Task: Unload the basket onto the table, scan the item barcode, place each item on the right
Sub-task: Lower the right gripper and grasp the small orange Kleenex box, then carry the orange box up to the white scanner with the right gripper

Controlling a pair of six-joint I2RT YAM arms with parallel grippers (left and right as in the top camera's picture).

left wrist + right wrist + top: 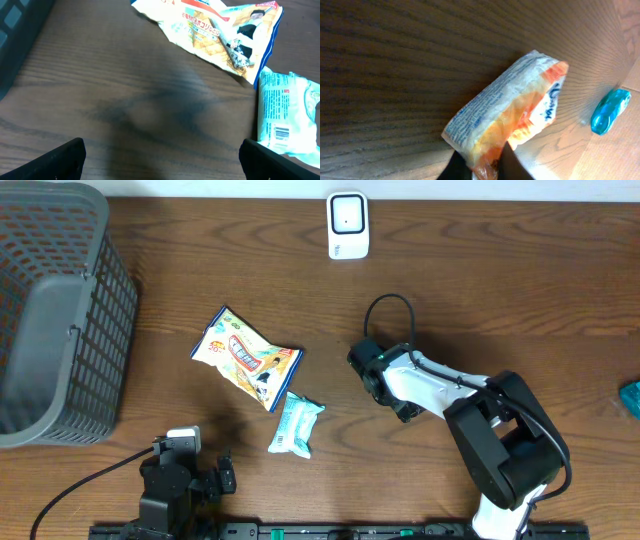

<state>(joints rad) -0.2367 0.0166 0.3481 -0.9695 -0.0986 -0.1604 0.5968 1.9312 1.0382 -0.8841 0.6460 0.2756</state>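
The right tool (482, 167) grips an orange packet (510, 105) in front of the scanner (348, 225); the left tool (165, 161) stands wide open, empty.

Overhead looks straight down from high up and takes in the whole table (300, 290), basket (60, 310) at left, scanner (348, 225) at the far edge. Left wrist view sits low and close over the wood, facing forward onto the snack bag (220, 30) and pale blue packet (285, 115); both also show mid-table overhead. Right wrist view is very close and rolled sideways, orange packet (510, 115) near its centre. The teal object (609, 111) behind also shows at overhead's right edge.
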